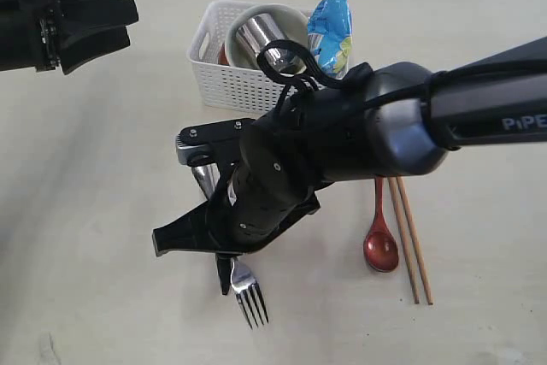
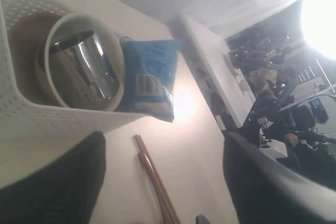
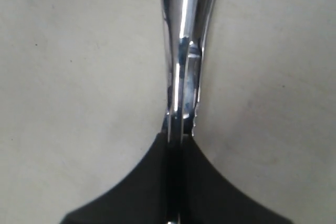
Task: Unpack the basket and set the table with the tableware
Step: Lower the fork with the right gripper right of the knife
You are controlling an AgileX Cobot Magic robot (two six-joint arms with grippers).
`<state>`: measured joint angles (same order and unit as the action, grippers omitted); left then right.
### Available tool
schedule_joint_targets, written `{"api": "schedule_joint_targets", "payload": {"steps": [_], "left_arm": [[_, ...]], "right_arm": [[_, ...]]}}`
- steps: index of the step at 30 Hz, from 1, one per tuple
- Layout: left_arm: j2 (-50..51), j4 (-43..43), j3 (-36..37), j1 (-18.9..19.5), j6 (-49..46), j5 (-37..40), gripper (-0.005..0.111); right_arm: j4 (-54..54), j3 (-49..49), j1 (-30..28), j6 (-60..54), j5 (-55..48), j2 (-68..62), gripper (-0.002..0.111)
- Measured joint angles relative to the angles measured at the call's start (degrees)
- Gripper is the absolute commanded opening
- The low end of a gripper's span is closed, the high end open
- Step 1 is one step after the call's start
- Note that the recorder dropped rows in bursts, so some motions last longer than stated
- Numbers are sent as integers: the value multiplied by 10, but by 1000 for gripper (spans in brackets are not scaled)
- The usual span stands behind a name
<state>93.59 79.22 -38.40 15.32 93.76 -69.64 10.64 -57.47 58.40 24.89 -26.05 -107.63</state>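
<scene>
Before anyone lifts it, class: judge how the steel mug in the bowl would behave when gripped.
The mug looks rigid, and its polished steel is probably slippery to grip. It seems to lean inside the bowl, so a nudge may rock or roll it. Lifting it might shift the bowl in the basket.

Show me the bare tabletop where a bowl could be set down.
Free: the pale beige table left of the steel fork, below the left gripper in the exterior view; also the strip right of the wooden chopsticks. Crowded: the middle, around the right gripper, red-brown spoon and white mesh basket.
</scene>
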Motion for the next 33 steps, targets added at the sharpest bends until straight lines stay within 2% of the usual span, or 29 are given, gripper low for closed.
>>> {"api": "schedule_joint_targets", "payload": {"steps": [21, 33], "left_arm": [[0, 7, 0, 0, 0, 0, 61], [0, 9, 0, 0, 0, 0, 61]], "right_arm": [[0, 0, 1, 0, -22, -5, 0], [20, 0, 13, 0, 5, -13, 0]]}}
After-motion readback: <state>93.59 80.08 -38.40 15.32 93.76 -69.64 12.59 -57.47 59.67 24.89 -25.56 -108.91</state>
